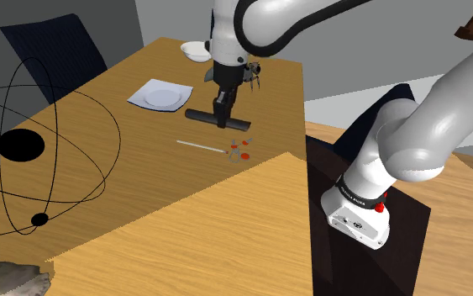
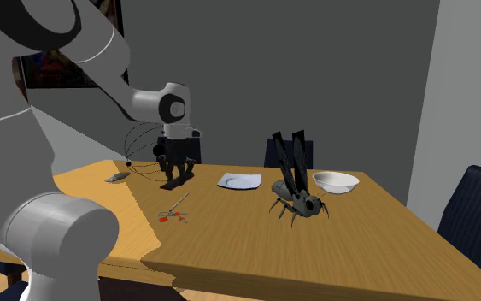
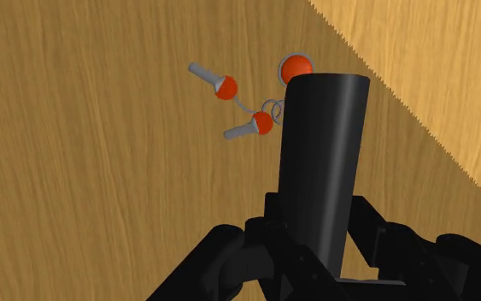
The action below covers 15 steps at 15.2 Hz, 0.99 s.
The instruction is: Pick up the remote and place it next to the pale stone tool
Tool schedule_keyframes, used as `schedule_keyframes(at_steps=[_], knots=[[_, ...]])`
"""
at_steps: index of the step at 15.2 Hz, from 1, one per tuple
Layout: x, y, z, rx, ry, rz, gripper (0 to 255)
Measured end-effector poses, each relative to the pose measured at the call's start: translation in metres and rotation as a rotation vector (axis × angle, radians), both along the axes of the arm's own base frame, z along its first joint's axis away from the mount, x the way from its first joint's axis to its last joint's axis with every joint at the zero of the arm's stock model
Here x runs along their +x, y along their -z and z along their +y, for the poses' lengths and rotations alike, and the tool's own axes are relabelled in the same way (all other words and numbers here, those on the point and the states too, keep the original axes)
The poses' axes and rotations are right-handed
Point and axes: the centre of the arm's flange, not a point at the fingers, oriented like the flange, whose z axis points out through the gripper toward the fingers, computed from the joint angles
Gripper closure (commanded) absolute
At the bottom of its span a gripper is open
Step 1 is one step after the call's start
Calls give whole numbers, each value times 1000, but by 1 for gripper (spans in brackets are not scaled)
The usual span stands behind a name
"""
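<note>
My gripper [image 1: 223, 111] is shut on the black remote [image 1: 217, 118], clasping the long bar near its middle over the wooden table [image 1: 100, 227]. In the wrist view the remote [image 3: 324, 162] stands up between the black fingers [image 3: 230, 265], its far end over a bunch of orange-headed keys [image 3: 247, 107]. From the second exterior view the gripper [image 2: 177, 174] holds the remote [image 2: 178, 180] low over the table. The pale stone tool [image 1: 12, 277] lies at the shoulder view's lower left corner, far from the gripper, and shows as a small grey lump [image 2: 116, 177] beyond the arm.
The keys [image 1: 241, 150] and a thin white stick [image 1: 199, 145] lie just below the remote. A white plate [image 1: 160, 95], a white bowl [image 1: 196, 51] and a black insect figure [image 2: 296, 201] sit further along. A black wire sculpture [image 1: 41, 143] stands between gripper and stone tool.
</note>
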Motion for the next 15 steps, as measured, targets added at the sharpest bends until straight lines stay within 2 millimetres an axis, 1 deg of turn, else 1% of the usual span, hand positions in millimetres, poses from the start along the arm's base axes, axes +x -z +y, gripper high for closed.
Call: schedule_keyframes(at_steps=[1,2,4,6,9,11,12,13,14,15], knots=[[-5,-1,14,0,0,0,255],[-3,-2,27,0,0,0,255],[-7,0,53,0,0,0,255],[-16,-3,77,0,0,0,255],[-26,3,119,0,0,0,255],[-29,-1,143,0,0,0,255],[-33,0,156,0,0,0,255],[-32,-1,170,0,0,0,255],[-37,3,184,0,0,0,255],[-40,2,195,0,0,0,255]])
